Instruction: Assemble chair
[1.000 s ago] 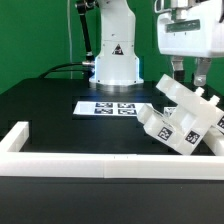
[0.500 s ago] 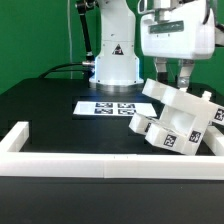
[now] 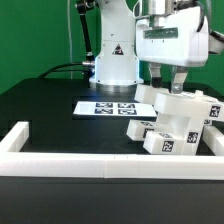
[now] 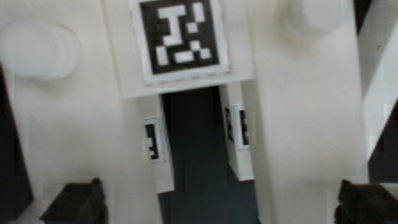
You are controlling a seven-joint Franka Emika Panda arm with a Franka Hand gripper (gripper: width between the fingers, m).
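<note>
The chair (image 3: 172, 126) is a cluster of joined white blocky parts with black-and-white tags, resting on the black table at the exterior view's right. My gripper (image 3: 167, 86) hangs directly over it, fingers lowered onto its upper parts. In the wrist view the chair (image 4: 89, 130) fills the picture: two white bars run either side of a dark gap, below a large tag (image 4: 185, 36). My gripper (image 4: 217, 202) is open, and its dark fingertips (image 4: 75, 202) sit at the outer sides of those bars. Whether the pads touch the bars cannot be told.
The marker board (image 3: 105, 107) lies flat on the table beside the chair, toward the exterior view's left. A long low white border rail (image 3: 80, 160) runs along the front, with a low side rail running back at the left. The arm's white base (image 3: 115, 60) stands behind.
My gripper has moved toward the exterior view's left and stayed at about the same height. The chair has shifted left with it and turned from tilted to nearly level.
</note>
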